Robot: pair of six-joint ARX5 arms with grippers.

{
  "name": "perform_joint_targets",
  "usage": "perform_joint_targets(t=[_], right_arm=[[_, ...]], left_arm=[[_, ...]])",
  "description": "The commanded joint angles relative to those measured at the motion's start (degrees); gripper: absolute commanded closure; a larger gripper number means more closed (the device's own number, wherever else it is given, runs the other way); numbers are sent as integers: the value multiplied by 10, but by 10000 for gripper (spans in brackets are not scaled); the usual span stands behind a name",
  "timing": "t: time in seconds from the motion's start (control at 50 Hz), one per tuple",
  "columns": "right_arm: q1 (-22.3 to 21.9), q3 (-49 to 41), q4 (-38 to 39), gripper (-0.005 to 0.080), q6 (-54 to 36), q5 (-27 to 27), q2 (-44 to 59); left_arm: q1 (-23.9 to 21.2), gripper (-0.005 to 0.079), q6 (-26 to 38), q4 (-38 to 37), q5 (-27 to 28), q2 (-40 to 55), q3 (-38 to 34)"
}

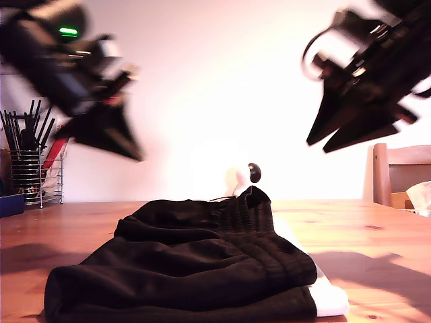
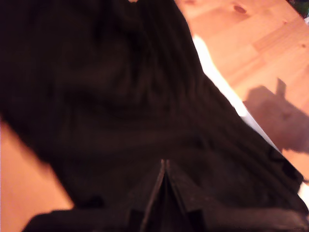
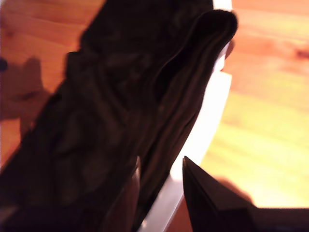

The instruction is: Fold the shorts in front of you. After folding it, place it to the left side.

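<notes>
The black shorts point(image 1: 188, 262) lie folded in a wrinkled stack on the wooden table point(image 1: 377, 249), with a white bit point(image 1: 330, 299) showing at the edge toward the exterior view's right. My first gripper point(image 1: 135, 155) hangs in the air above the shorts at the exterior view's left. Its wrist view shows its jaws point(image 2: 163, 166) shut and holding nothing, over the shorts point(image 2: 120, 96). My second gripper point(image 1: 318, 146) hovers high at the exterior view's right. It stands open point(image 3: 161, 193) above the shorts point(image 3: 120, 96) and their white edge point(image 3: 207, 111), holding nothing.
A wire holder of black utensils point(image 1: 30, 168) and a blue item point(image 1: 10, 204) stand at the exterior view's far left. A wooden chair back point(image 1: 401, 168) is at its right. A white object with a black ball point(image 1: 246, 176) sits just behind the shorts.
</notes>
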Motion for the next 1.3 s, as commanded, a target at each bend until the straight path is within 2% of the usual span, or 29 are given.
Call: perform_joint_targets(t=[0.0,0.02,0.2,0.32,0.38,0.52,0.58,0.96,1.28], right_arm=[[2,-30,6,503,7,-5,-10],[2,-37,7,503,6,-9,-15],[2,-98,30,503,42,-19,-49],[2,-109,-1,503,89,-35,-52],[2,-109,-15,503,114,-42,-52],[3,-109,-18,503,129,-70,-52],[3,-109,-14,503,129,-73,-52],[3,-109,16,503,110,-73,-52],[3,-109,16,503,109,-73,-48]], left_arm=[[-1,761,-13,10,11,-17,-37],[-1,761,-41,10,15,-23,-46],[0,756,-73,10,37,-48,-117],[1,734,-106,-15,64,-50,-134],[1,651,-114,-29,79,-51,-134],[1,330,-167,-53,94,-51,-134],[1,274,-179,-76,91,-50,-134],[21,274,-201,-180,33,-45,-134],[20,274,-219,-162,38,10,-134]])
